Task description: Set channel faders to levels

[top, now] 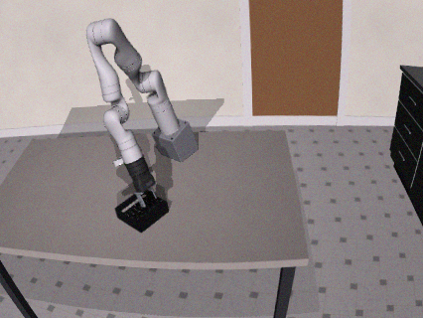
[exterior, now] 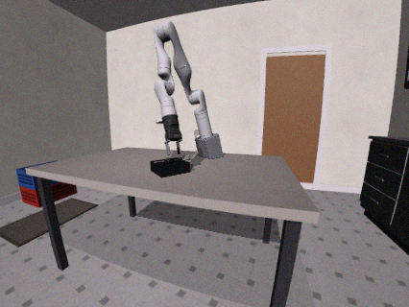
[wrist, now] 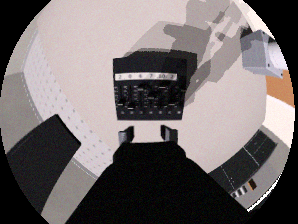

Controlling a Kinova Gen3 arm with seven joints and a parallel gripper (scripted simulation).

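The lighting desk (top: 142,213) is a small black box standing flat on the grey table, left of the middle. It also shows in the exterior view (exterior: 169,166) and in the wrist view (wrist: 148,87), where a pale tape strip runs across its far part above rows of faders. The fader caps are too small to read. My gripper (top: 144,197) hangs just above the desk's rear part, fingers open and empty. It shows in the exterior view (exterior: 173,150) and in the wrist view (wrist: 147,135), with both fingertips in sight.
The arm's grey base block (top: 176,141) stands on the table behind the desk. A black cabinet (top: 409,134) stands at the far right off the table. Blue and red crates (exterior: 35,184) lie on the floor to the left.
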